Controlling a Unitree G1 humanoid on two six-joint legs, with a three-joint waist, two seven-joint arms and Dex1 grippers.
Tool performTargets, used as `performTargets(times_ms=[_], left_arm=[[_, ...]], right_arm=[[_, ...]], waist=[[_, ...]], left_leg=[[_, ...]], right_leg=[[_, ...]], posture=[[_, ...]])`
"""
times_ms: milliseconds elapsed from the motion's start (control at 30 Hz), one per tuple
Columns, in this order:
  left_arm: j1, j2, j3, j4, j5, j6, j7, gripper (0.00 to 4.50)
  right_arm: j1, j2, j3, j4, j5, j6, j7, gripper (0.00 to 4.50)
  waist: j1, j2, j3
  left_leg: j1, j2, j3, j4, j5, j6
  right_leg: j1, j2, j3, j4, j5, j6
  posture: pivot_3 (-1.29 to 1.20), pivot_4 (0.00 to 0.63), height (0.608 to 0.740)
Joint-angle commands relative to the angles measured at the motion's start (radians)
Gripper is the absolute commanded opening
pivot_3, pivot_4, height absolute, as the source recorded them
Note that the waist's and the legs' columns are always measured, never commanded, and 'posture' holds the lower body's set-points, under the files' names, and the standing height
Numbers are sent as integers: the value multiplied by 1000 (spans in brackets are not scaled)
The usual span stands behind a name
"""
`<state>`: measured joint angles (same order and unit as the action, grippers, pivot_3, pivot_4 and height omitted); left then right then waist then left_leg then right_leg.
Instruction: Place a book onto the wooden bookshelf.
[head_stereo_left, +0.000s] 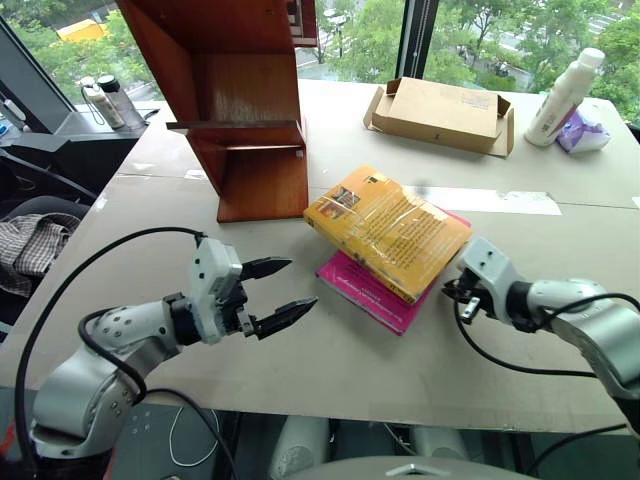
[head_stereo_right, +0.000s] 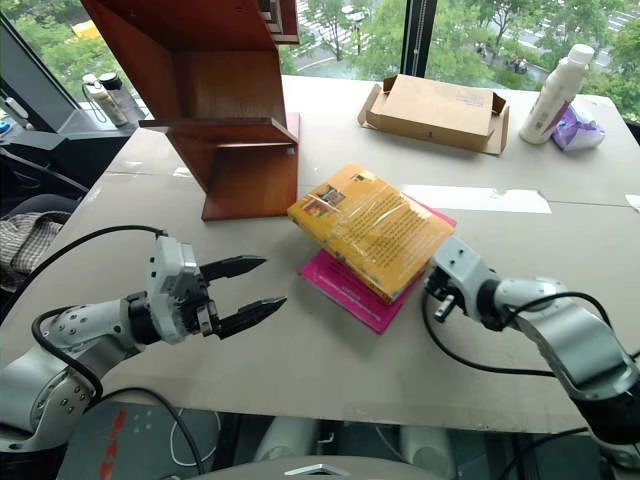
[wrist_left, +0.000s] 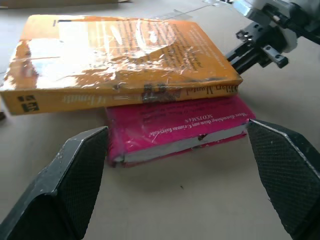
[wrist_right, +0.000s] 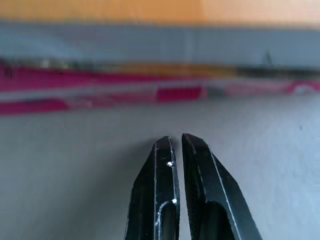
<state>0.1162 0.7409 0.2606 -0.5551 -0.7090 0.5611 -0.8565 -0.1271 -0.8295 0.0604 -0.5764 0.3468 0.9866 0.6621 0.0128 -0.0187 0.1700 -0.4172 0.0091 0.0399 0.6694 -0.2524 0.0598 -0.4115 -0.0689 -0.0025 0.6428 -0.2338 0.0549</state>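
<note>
Left gripper (head_stereo_left: 278, 293) open near book (head_stereo_left: 388, 229), right gripper (wrist_right: 175, 141) nearly closed beside it

The left hand (head_stereo_left: 283, 291) reaches forward and toward the right, nearly level, its two black fingers (wrist_left: 80, 185) spread wide with nothing between them. The right hand (wrist_right: 175, 150) angles downward and toward the left, its fingers nearly together, a thin slit between the tips.
</note>
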Motion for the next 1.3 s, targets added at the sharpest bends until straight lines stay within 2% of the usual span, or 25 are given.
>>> performTargets(times_ms=[33,200,233,400,533,700,800,1033,1133,1167,1200,1233,1300], left_arm=[[10,-14,57,41,-36,8,12,4500],[-61,-39,80,131,-150,144,83,4500],[-93,-47,86,158,-186,190,114,4500],[-263,-66,108,316,-426,522,336,4500],[-411,-202,149,517,-654,655,627,4500],[-509,-409,161,613,-770,611,899,4500],[-538,-548,141,645,-759,538,993,4500],[-592,-699,114,734,-699,434,1028,4500],[-598,-720,102,766,-656,413,986,3600],[-597,-722,99,770,-648,415,970,3162],[-597,-722,99,773,-639,416,959,2518],[-596,-721,100,775,-634,418,950,2222],[-594,-710,102,775,-624,425,932,1354]], right_arm=[[210,-44,-282,-106,84,-161,160,1382],[440,34,-582,-170,241,-339,341,3786],[475,52,-629,-183,275,-368,373,4435],[502,104,-715,-245,417,-402,348,4435],[497,120,-678,-287,422,-416,276,4435],[497,130,-628,-337,407,-428,191,4435],[516,131,-637,-355,393,-433,153,4435],[572,116,-670,-396,407,-433,116,4435],[599,114,-682,-414,417,-435,105,4500],[610,115,-686,-419,419,-437,103,4500],[618,115,-687,-423,420,-438,99,4500],[624,116,-686,-425,418,-440,97,4500],[630,117,-678,-425,413,-444,90,4500]], waist=[[7,0,0],[2,0,-1],[0,0,-1],[-2,-1,-1],[3,-2,-2],[4,-4,-2],[6,-5,-3],[5,-5,-4],[6,-5,-4],[5,-5,-4],[5,-5,-4],[5,-5,-5],[6,-5,-5]], left_leg=[[0,0,-1,0,0,0],[3,1,-3,0,0,0],[4,2,-3,1,0,0],[4,2,-4,4,0,0],[4,2,-5,4,0,0],[2,0,-7,5,0,0],[2,-1,-7,5,0,-1],[3,-2,-7,5,1,-1],[3,-3,-7,5,1,-1],[3,-3,-7,5,1,-1],[3,-3,-7,5,1,-1],[3,-3,-7,5,1,-1],[3,-3,-7,5,1,-1]], right_leg=[[0,0,-1,0,0,0],[3,3,-1,0,0,0],[4,4,-1,1,0,0],[4,5,-1,3,0,1],[4,4,-1,4,2,4],[4,1,-3,4,2,4],[5,-2,-3,4,2,4],[5,1,-3,4,2,3],[6,1,-3,4,1,1],[6,2,-3,4,1,1],[6,2,-3,4,1,1],[6,2,-3,4,1,1],[6,2,-3,4,0,1]], posture=[[0,150,740],[0,150,740],[0,150,740],[0,150,740],[0,150,740],[0,150,740],[0,150,740],[0,150,740],[0,150,740],[0,150,740],[0,150,740],[0,150,740],[0,150,740]])
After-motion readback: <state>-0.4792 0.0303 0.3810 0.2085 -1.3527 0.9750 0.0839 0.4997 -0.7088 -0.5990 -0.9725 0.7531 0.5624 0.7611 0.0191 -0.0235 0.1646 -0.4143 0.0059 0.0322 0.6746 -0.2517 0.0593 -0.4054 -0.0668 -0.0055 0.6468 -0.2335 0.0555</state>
